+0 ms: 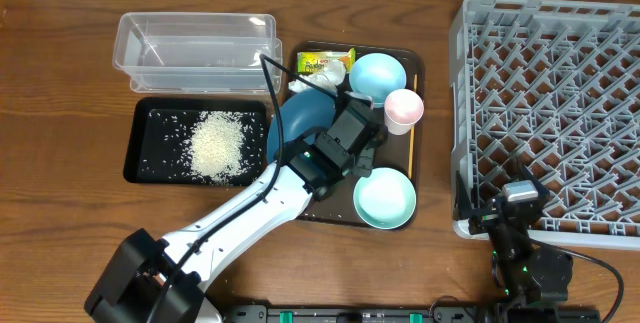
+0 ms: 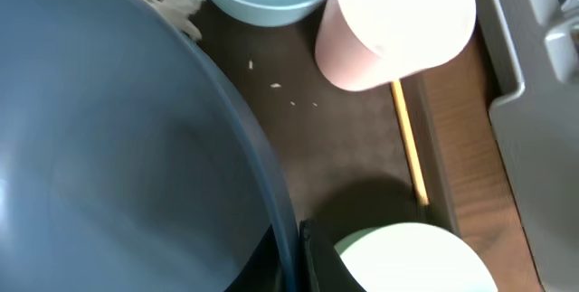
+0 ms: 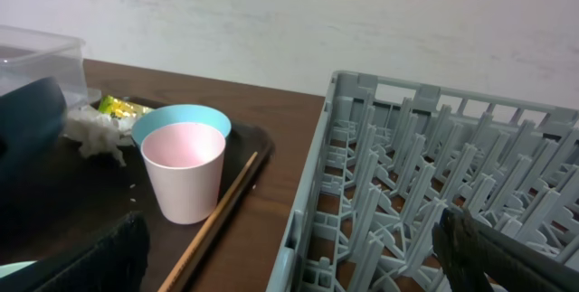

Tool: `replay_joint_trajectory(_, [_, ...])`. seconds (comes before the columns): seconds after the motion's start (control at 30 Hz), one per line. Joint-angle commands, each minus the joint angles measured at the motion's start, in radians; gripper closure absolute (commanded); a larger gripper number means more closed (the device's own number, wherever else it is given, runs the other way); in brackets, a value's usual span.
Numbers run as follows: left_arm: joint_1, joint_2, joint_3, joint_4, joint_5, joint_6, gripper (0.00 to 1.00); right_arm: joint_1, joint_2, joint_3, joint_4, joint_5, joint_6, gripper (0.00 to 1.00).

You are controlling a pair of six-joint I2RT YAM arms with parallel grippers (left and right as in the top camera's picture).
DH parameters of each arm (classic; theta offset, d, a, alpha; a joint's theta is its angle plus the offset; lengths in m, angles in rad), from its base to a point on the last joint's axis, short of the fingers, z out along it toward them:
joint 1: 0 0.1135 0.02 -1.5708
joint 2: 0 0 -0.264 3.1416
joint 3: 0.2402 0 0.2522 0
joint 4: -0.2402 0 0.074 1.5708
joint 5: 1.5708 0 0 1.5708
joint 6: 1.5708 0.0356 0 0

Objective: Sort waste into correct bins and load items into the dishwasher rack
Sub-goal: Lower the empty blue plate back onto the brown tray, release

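My left gripper (image 1: 338, 131) is shut on the rim of the dark blue plate (image 1: 300, 118) and holds it tilted over the brown serving tray (image 1: 300, 213); the grip shows in the left wrist view (image 2: 294, 256), where the plate (image 2: 118, 147) fills the left. A heap of rice (image 1: 217, 146) lies in the black tray (image 1: 150, 113). The clear tub (image 1: 195, 51) holds nothing. On the serving tray are a tissue (image 1: 325, 80), a wrapper (image 1: 325, 61), two pale blue bowls (image 1: 377, 75) (image 1: 385, 198), a pink cup (image 1: 404, 107) and an orange stick (image 1: 412, 148). My right gripper (image 1: 515, 208) is open and empty at the rack's (image 1: 550, 113) front left corner.
The right wrist view shows the cup (image 3: 184, 173), a bowl (image 3: 181, 120), the stick (image 3: 217, 211) and the rack wall (image 3: 362, 129) close by. A few loose grains (image 2: 276, 84) lie on the serving tray. A strip of bare table separates the tray and the rack.
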Motion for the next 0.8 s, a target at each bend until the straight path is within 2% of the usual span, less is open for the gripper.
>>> replay_joint_trajectory(0.0, [0.001,-0.002,0.003,-0.017,0.015,-0.013,0.88,0.009,-0.005,-0.001,-0.005,0.006,-0.01,0.01])
replay_joint_trajectory(0.27, [0.001,-0.002,0.003,-0.032,0.078,-0.032,0.88,0.009,-0.005,-0.001,-0.005,0.006,-0.01,0.01])
replay_joint_trajectory(0.33, [0.001,-0.002,0.003,-0.032,0.077,-0.032,0.83,0.009,-0.005,-0.001,-0.005,0.006,-0.01,0.01])
replay_joint_trajectory(0.43, [0.001,-0.004,0.003,-0.028,0.078,-0.032,0.71,0.009,-0.005,-0.001,-0.005,0.006,-0.009,0.01])
replay_joint_trajectory(0.63, [0.016,-0.025,0.035,-0.014,0.039,-0.024,0.69,0.009,-0.005,-0.001,-0.005,0.006,-0.01,0.01])
replay_joint_trajectory(0.77, [0.058,-0.054,0.058,0.024,-0.024,-0.023,0.55,0.009,-0.005,-0.001,-0.005,0.006,-0.009,0.01])
